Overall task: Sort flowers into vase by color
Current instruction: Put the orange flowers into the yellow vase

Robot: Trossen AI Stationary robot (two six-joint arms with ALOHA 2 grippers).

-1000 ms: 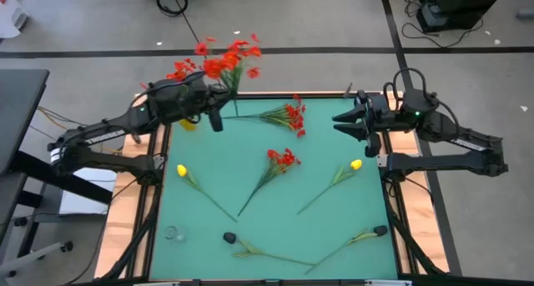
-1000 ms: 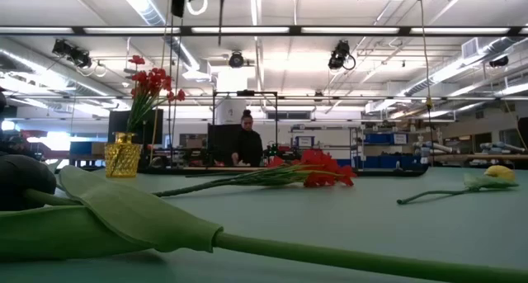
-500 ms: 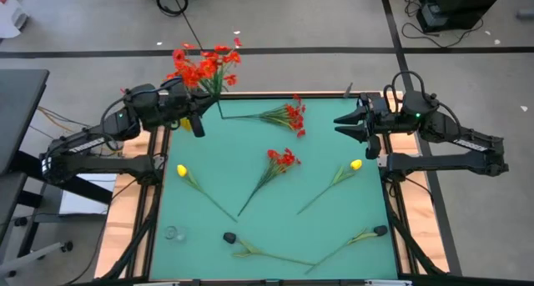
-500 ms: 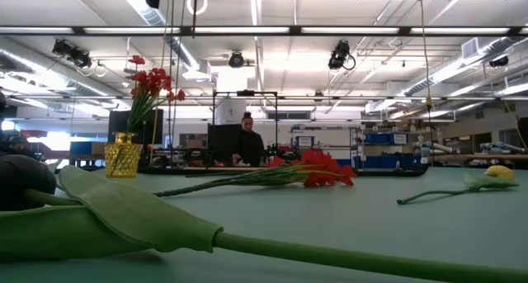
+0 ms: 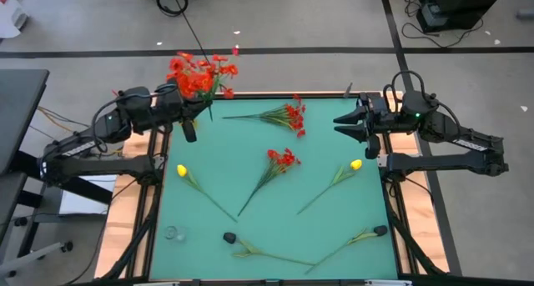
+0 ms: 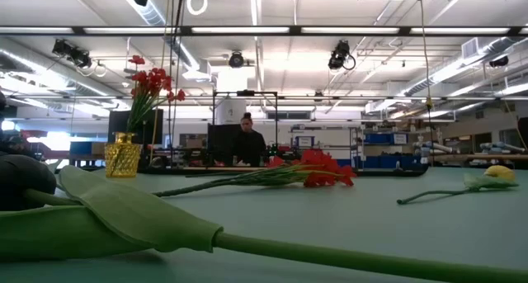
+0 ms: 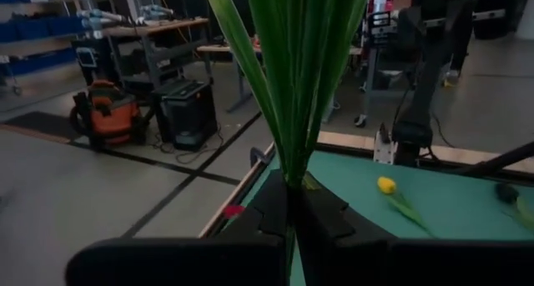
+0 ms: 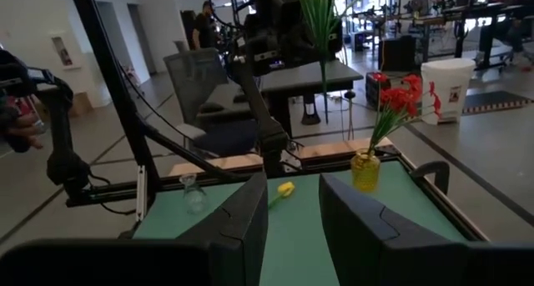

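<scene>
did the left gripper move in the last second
Yes. In the high view the left gripper, shut on a red spray, has pulled back leftward toward the table's far-left corner.

Robotics lab hall: ceiling strip lights, workbenches, shelving, taped floor.

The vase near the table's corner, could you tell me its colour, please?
Yellow: the vase shows best in the right wrist view.

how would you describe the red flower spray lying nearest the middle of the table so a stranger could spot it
Start from the green table in the high view and go to its centre. The red spray lies flat there, its stem running toward the near-left. Unlike the other loose red spray by the far edge, it sits between two yellow tulips.
</scene>
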